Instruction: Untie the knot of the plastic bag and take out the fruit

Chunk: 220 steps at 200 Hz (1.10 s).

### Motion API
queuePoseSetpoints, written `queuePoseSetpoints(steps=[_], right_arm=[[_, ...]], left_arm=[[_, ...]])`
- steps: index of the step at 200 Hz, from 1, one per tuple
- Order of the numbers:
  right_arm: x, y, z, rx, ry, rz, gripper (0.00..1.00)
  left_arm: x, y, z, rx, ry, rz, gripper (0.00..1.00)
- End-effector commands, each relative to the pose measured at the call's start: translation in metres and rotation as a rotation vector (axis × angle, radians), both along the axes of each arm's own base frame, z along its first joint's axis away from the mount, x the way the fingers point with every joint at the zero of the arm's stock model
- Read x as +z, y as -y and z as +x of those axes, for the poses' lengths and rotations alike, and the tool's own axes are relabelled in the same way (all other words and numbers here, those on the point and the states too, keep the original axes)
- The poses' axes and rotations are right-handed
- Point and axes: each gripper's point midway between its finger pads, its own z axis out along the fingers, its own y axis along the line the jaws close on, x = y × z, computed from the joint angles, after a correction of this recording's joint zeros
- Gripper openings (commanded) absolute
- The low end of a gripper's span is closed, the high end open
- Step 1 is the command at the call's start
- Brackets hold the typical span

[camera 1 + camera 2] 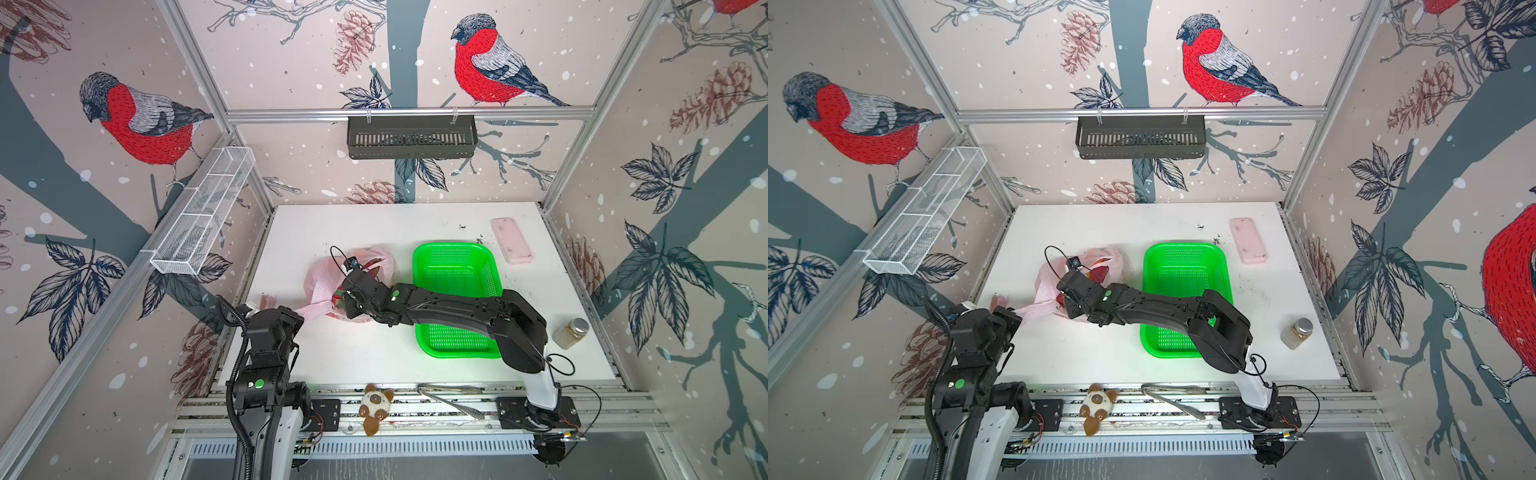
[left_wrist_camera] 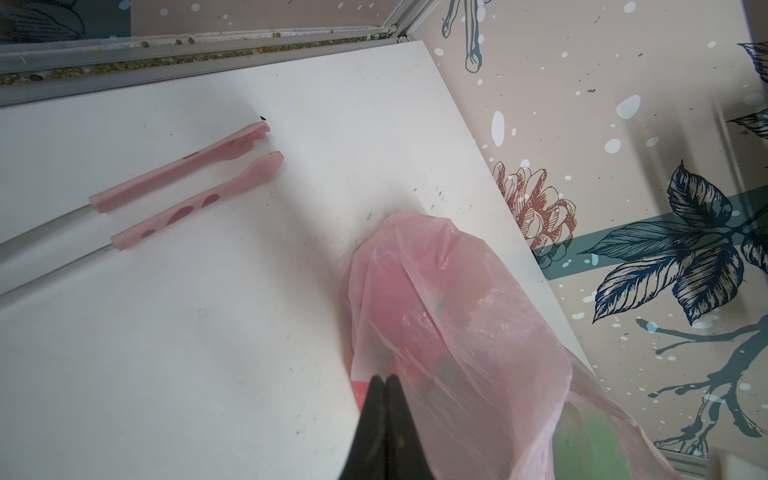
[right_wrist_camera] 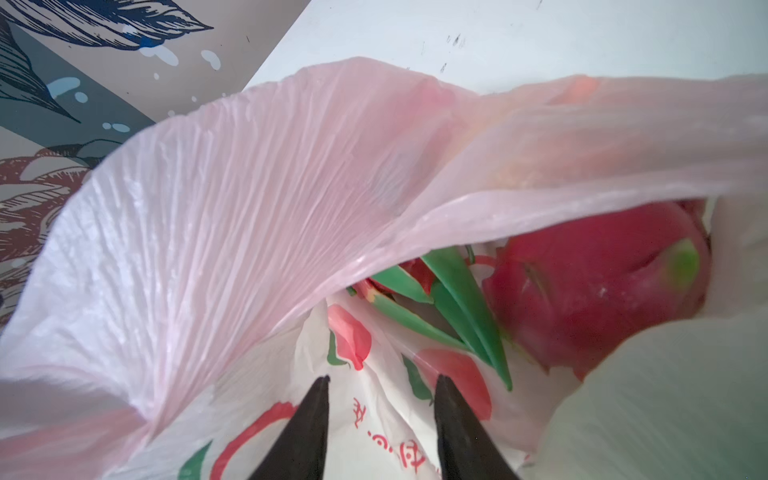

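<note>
Fruit [image 3: 594, 291] sits just past right tool [image 3: 383, 379], w/in bag [image 3: 249, 187].

Top views: overhead from the front, sharing the whole table [image 1: 374, 224]. Wrist views: close range, arm-mounted, both facing plastic bag [image 2: 457, 291].
</note>
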Motion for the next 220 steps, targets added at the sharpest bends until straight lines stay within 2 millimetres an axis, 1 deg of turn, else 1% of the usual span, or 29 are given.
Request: queuePoseSetpoints(steps=[1,21,53,85,109,172,220], right_arm=[[0.001,0.002,0.011,0.045,0.078,-0.076,0.45],[0.004,-0.004,0.017,0.096,0.116,-0.118,0.46],[-0.003,-0.009,0.022,0.151,0.148,-0.205,0.45],[-0.019,-0.007,0.027,0.163,0.156,-0.288,0.44],[-0.028,-0.005,0.030,0.160,0.168,-0.320,0.44],[-0.048,0.000,0.046,0.156,0.167,-0.352,0.43],[-0.059,-0.008,0.057,0.164,0.168,-0.348,0.40]], left_arm=[[-0.003,-0.005,-0.004,0.031,-0.019,0.007,0.00],[-0.003,-0.005,-0.005,0.032,-0.008,0.004,0.00],[-0.003,-0.006,-0.006,0.038,-0.009,0.004,0.00],[-0.006,-0.005,-0.005,0.036,-0.016,0.002,0.00],[-0.009,-0.006,-0.004,0.040,-0.029,0.005,0.00],[-0.016,-0.012,-0.003,0.067,-0.056,0.022,0.00],[-0.020,-0.013,-0.002,0.067,-0.070,0.030,0.00]])
